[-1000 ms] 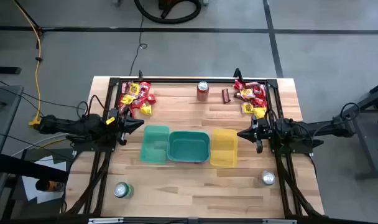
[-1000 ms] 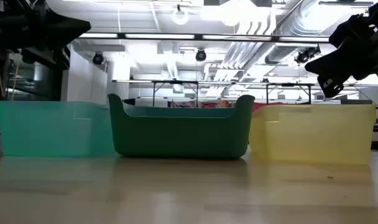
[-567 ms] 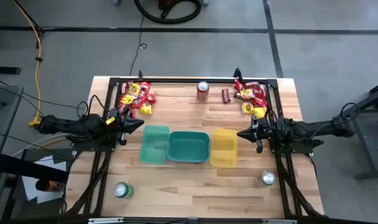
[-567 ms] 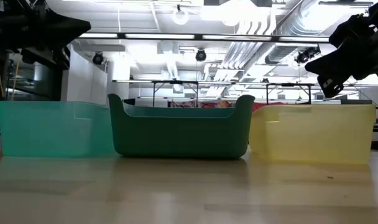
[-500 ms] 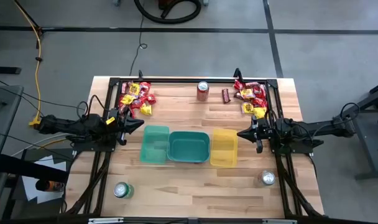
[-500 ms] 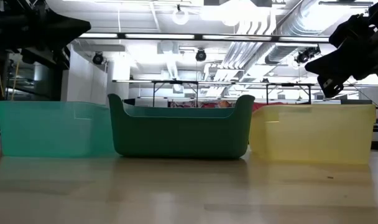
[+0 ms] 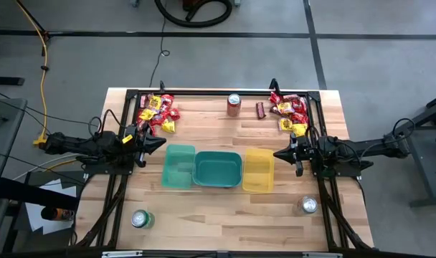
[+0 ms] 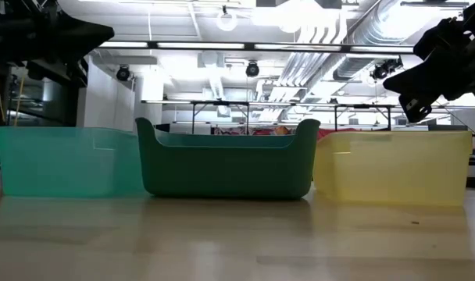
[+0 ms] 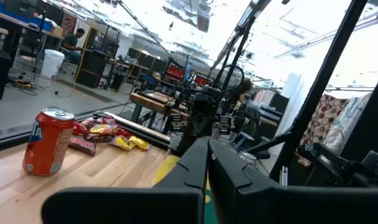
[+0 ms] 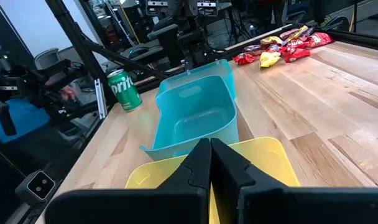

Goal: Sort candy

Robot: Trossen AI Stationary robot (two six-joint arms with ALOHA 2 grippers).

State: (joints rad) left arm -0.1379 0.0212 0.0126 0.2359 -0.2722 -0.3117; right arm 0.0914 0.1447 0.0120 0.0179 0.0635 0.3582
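Bins [image 7: 217,170] in a row, candy [image 7: 158,112] outside them

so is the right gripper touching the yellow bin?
Apart. The low view shows the right gripper hanging in the air above the yellow bin's rim, with background visible between them.

- Left arm reaches level in from the left edge; its claw [image 7: 159,142] is closed, empty, pointing inward.
- Right arm mirrors it from the right; its claw [image 7: 278,153] is closed, empty, pointing inward.
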